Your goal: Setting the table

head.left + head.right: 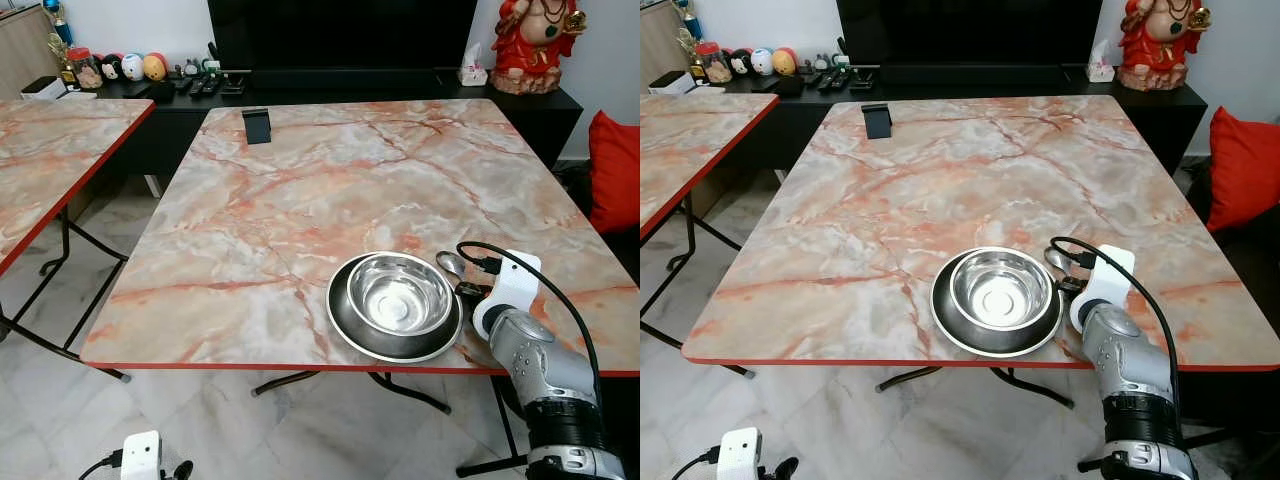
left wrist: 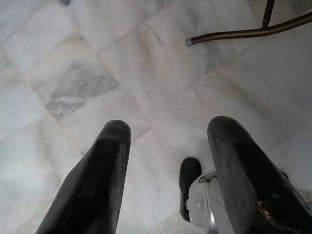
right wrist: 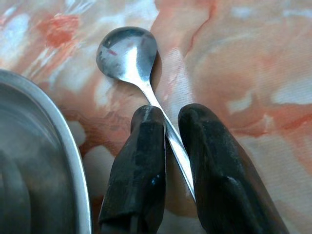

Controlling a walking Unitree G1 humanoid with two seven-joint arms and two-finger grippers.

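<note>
A steel bowl [image 1: 399, 291] sits inside a steel plate [image 1: 345, 323] near the front right edge of the marble table [image 1: 300, 200]. Just right of the plate lies a metal spoon [image 3: 127, 53], its bowl pointing away from me and also seen as the spoon [image 1: 451, 264]. My right gripper [image 3: 168, 119] is shut on the spoon's handle, low over the tabletop beside the plate's rim [image 3: 73, 161]. My left gripper [image 2: 165, 146] hangs open over the floor below the table, holding nothing.
A small black stand [image 1: 257, 126] sits at the table's far left. A second marble table [image 1: 50, 150] stands to the left. A black cabinet [image 1: 350, 85] with figurines and a tissue box lines the back wall. A red cushion [image 1: 615, 170] is at right.
</note>
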